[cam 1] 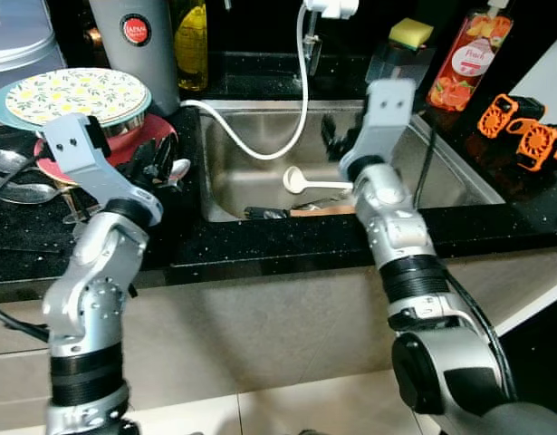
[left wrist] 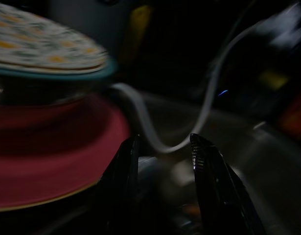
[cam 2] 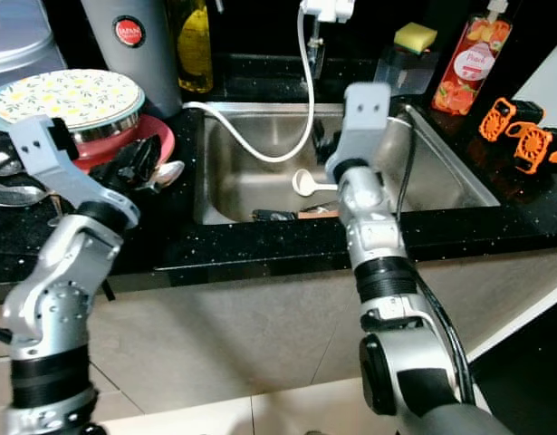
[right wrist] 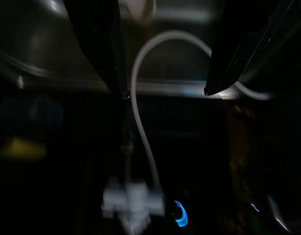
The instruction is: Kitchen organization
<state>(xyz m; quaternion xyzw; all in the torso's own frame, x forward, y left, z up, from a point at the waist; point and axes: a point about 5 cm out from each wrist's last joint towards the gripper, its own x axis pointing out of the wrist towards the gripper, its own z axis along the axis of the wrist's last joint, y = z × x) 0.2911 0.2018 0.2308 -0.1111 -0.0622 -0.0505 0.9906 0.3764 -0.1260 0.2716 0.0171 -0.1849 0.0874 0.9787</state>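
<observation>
1. Nearest us in the head views are the two silver arms: the left arm rises at lower left, the right arm at centre right.
2. The left gripper (left wrist: 162, 166) sits at the left edge of the sink (cam 1: 441, 163), beside the red plate (cam 1: 156, 131). Its fingers (left wrist: 123, 176) are parted and hold nothing.
3. The right gripper (right wrist: 165, 63) hangs over the basin, centre of frame. Its jaws stand wide apart and empty, with the white hose (cam 1: 269, 149) running beyond them.
4. We judge the step to be reaching into the sink for the ladle (cam 1: 301, 181), which lies on the basin floor at centre with other utensils.
5. To do it well, we should lower the right gripper clear of the hose, line its jaws across the ladle's handle, and close only once around it.
6. The counter (cam 1: 260, 245) is black and speckled. A patterned plate (cam 1: 74, 93) tops the stack at upper left, spoons (cam 1: 11, 177) lie at far left, and a soap bottle (cam 1: 468, 59) and a sponge (cam 1: 411, 33) sit at upper right.
7. Pale tiles show at the bottom.
</observation>
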